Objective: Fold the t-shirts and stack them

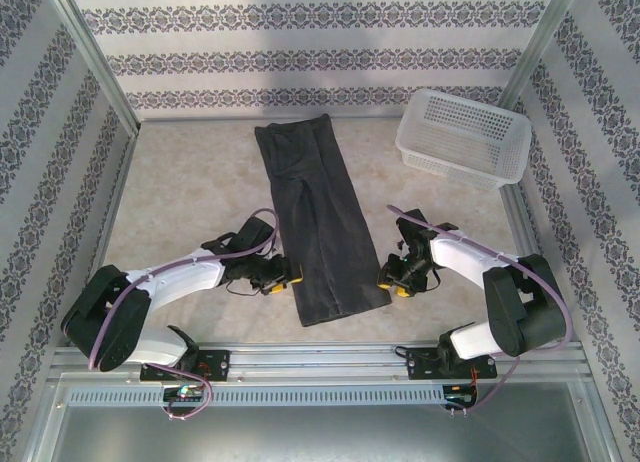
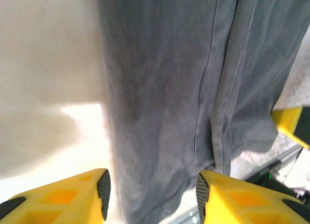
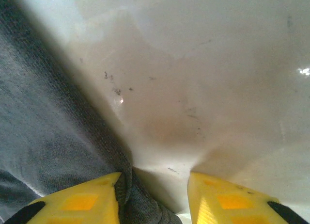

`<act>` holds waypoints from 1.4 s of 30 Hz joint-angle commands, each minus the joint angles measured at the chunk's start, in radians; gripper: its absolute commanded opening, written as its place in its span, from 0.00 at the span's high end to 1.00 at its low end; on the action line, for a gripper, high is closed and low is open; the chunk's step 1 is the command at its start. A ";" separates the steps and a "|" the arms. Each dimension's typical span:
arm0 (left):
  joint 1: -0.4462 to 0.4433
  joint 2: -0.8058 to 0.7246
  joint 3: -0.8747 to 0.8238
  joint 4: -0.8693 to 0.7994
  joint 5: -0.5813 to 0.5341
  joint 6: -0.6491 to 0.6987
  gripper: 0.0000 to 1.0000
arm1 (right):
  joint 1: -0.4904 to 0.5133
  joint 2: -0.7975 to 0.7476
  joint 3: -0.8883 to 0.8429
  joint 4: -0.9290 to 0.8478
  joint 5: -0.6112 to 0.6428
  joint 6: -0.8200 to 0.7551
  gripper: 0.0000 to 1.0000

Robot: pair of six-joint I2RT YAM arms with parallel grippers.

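Flanking the near end of the t-shirt (image 1: 315,222), my left gripper (image 1: 281,275) and right gripper (image 1: 393,279) both gape wide, the folded strip running lengthwise from lower centre toward top centre of frame.
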State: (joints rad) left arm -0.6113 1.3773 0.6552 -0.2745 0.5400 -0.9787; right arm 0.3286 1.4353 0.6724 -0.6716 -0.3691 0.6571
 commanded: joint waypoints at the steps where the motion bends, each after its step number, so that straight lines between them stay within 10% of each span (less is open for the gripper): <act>1: -0.049 0.005 0.030 -0.152 0.093 0.033 0.49 | 0.058 0.027 -0.035 0.052 -0.134 0.038 0.65; 13: -0.203 -0.023 -0.053 -0.117 0.094 -0.107 0.51 | 0.249 -0.054 -0.078 0.108 -0.199 0.306 0.93; 22: -0.206 -0.211 -0.019 -0.440 -0.177 -0.131 0.50 | 0.251 -0.085 -0.100 0.039 -0.188 0.244 0.99; 42: -0.274 0.073 0.008 -0.032 -0.131 -0.284 0.65 | 0.265 -0.075 -0.120 0.080 -0.244 0.245 1.00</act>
State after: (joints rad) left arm -0.8711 1.3952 0.6258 -0.5270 0.4591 -1.2427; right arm 0.5793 1.3697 0.5728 -0.5594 -0.5842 0.9112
